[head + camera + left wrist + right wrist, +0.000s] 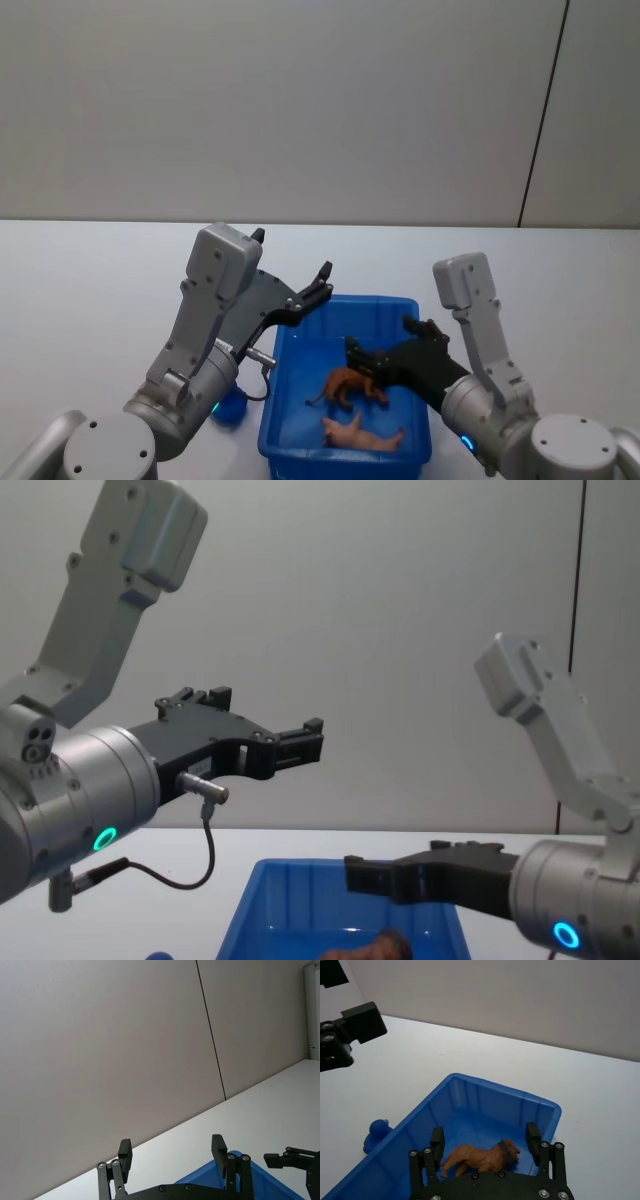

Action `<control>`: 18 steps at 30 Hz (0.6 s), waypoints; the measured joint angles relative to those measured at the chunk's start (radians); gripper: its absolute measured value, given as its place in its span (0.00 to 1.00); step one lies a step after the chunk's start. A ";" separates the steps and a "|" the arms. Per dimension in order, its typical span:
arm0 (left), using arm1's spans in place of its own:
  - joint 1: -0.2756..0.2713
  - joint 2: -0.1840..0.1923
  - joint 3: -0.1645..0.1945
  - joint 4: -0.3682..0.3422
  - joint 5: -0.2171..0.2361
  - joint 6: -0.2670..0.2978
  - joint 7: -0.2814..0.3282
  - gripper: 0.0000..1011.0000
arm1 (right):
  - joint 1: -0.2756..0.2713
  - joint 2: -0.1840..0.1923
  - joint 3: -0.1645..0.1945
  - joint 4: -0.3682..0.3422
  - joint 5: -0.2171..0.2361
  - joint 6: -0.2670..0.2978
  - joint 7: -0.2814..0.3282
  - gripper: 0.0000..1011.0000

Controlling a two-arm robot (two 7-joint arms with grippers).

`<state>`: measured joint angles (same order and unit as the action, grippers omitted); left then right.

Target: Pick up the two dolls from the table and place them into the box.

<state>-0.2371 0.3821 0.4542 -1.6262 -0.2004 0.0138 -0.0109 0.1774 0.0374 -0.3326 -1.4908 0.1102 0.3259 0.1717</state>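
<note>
The blue box [288, 352] stands on the white table in front of me. Inside it lie two dolls: a brown lion [345, 385] and, nearer to me, a pale pink doll [360, 434]. My right gripper [382, 337] hangs open over the box, above the brown lion [482, 1157], its fingers [437, 1142] apart and holding nothing. Raised above the box's left far corner, my left gripper [292, 256] is open and empty, with both fingers [125, 1152] spread wide. The chest view has the left gripper [308, 740] high above the box [290, 910] and the right gripper [365, 872] low.
A small rounded blue toy [228, 408] sits on the table just outside the box's left wall, also seen as a blue toy [376, 1132] in the right wrist view. White table surface stretches around the box, with a grey wall behind.
</note>
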 joint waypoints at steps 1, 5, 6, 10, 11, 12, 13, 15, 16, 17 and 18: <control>0.000 0.000 0.000 0.000 0.000 0.000 0.000 0.99 | -0.002 0.001 0.001 -0.002 -0.001 -0.002 -0.007 0.96; 0.000 0.000 0.000 0.000 0.000 0.000 0.000 0.99 | -0.015 0.010 0.007 -0.021 -0.001 -0.009 -0.038 0.99; 0.000 0.000 0.000 0.000 0.000 0.000 0.000 0.99 | -0.022 0.014 0.010 -0.029 -0.001 -0.010 -0.051 0.99; 0.000 0.000 0.000 0.000 0.000 0.000 0.000 0.99 | -0.042 0.027 0.019 -0.054 0.001 -0.015 -0.089 0.99; 0.000 0.000 0.000 0.000 0.000 0.000 0.000 0.99 | -0.050 0.032 0.024 -0.065 0.004 -0.016 -0.104 0.99; 0.000 0.000 0.000 0.000 0.000 0.000 0.000 0.99 | -0.053 0.034 0.026 -0.068 0.006 -0.017 -0.112 0.99; 0.000 0.000 0.000 0.000 0.000 0.000 0.000 0.99 | -0.058 0.038 0.029 -0.074 0.007 -0.017 -0.119 0.99; 0.000 0.000 0.000 0.000 0.000 0.000 0.000 0.99 | -0.066 0.044 0.034 -0.083 0.011 -0.019 -0.138 0.99; 0.000 0.000 0.000 0.000 0.000 0.000 0.000 0.99 | -0.076 0.050 0.040 -0.093 0.015 -0.020 -0.153 0.99; 0.000 0.000 0.000 0.000 0.000 0.000 0.000 0.99 | -0.078 0.052 0.042 -0.096 0.017 -0.021 -0.162 0.99; 0.000 0.000 0.000 0.000 0.000 0.000 0.000 0.99 | -0.088 0.059 0.048 -0.106 0.022 -0.023 -0.177 0.99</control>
<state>-0.2372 0.3821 0.4542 -1.6262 -0.2004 0.0138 -0.0109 0.0894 0.0963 -0.2842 -1.5970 0.1324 0.3029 -0.0058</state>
